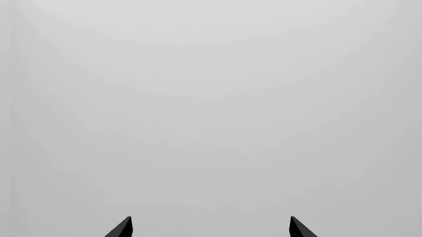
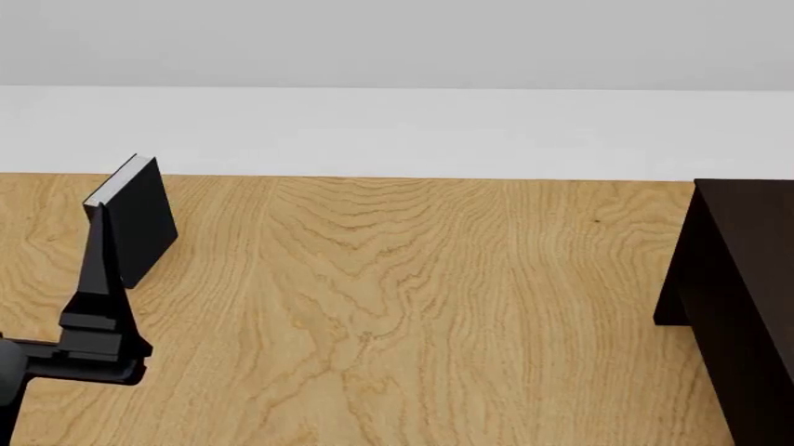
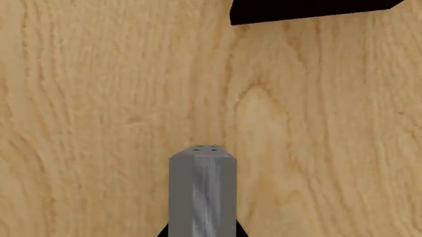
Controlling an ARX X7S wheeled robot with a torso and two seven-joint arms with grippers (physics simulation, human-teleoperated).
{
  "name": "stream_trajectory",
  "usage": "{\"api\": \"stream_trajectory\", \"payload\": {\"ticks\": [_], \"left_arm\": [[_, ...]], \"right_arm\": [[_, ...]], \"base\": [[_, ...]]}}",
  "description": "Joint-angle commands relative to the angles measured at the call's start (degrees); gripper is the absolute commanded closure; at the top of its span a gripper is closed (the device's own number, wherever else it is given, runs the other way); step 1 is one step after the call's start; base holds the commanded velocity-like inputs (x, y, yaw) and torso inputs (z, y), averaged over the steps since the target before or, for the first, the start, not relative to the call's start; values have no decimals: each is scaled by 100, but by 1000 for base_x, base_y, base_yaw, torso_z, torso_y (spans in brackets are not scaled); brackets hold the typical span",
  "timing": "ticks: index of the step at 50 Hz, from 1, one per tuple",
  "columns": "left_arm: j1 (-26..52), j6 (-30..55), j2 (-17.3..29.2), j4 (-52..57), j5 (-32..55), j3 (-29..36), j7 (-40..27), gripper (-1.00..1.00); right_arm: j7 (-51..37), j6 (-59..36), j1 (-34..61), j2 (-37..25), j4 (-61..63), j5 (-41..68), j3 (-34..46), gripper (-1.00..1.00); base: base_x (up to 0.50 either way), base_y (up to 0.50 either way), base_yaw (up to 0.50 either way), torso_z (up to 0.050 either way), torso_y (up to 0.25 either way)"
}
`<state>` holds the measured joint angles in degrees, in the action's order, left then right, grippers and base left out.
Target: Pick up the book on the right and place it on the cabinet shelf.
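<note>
Right wrist view shows the grey book (image 3: 201, 192) clamped in the right end effector (image 3: 201, 231), above the wooden table (image 3: 99, 98).

One black book with a white page edge (image 2: 134, 219) at ten o'clock, one grey book (image 3: 201, 192), one very dark brown boxy wooden cabinet (image 2: 745, 297) at four o'clock.

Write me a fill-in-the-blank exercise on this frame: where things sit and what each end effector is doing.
1. The black book with a white page edge stands on the ___ tabletop.
2. In the head view, the very dark brown boxy cabinet sits at the tabletop's ___ edge.
3. The left end effector is ___, with nothing between its fingertips.
4. The right end effector grips the plain light grey hardback book, seen only in the right ___ view.
Missing words: wooden; right; open; wrist.
</note>
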<state>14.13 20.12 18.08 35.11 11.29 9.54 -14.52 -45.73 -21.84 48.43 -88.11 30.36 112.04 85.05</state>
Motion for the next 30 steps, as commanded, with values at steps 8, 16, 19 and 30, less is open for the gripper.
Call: {"api": "stream_trajectory", "payload": {"ticks": [8, 16, 19, 30], "left_arm": [[-11, 8, 44, 56, 71, -29, -41, -100], [-12, -36, 64, 30, 118, -74, -46, -100], [-14, -37, 68, 36, 137, -88, -55, -100], [4, -28, 83, 37, 192, -112, -77, -100]], "right_arm": [[-1214, -1429, 1667, 869, 428, 336, -971, 100], [-1497, -1926, 2190, 1548, 93, 611, -1153, 100], [-1511, -2045, 2346, 1721, -64, 670, -1202, 100], [-1502, -2436, 2838, 2534, -782, 686, -1265, 100]], "base": [[0, 0, 0, 0, 0], [0, 0, 0, 0, 0], [0, 0, 0, 0, 0], [0, 0, 0, 0, 1]]}}
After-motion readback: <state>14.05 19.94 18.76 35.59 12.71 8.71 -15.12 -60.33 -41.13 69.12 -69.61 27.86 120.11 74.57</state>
